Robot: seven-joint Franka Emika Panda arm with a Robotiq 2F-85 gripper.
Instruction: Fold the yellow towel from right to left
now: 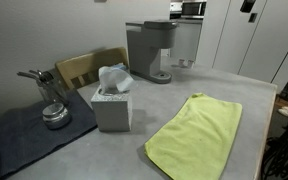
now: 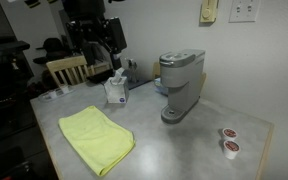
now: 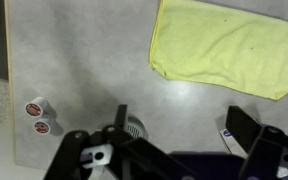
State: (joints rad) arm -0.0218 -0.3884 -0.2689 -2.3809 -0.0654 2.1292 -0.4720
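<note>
yellow microfibre is what we notice first: the yellow towel (image 1: 196, 135) lies flat on the grey surface (image 1: 174, 95), spread as a long rectangle, with nothing resting on it. in an exterior view it sits toward the near right, just right of a tissue box (image 1: 112, 108). in the wrist view the towel (image 3: 229, 55) fills the upper right of the picture, apart from the gripper (image 3: 179, 113).

we see the gripper released, its two dark fingers (image 3: 121, 112) spread wide with nothing between them, held above the surface and touching nothing.

a grey coffee machine (image 2: 181, 85) stands right of the towel (image 2: 96, 138) in an exterior view, and two coffee pods (image 2: 228, 140) sit close together near the right corner. a wooden chair (image 1: 84, 68) stands at the far left edge, and a dark cloth (image 1: 29, 135) covers the near left part of the surface.
</note>
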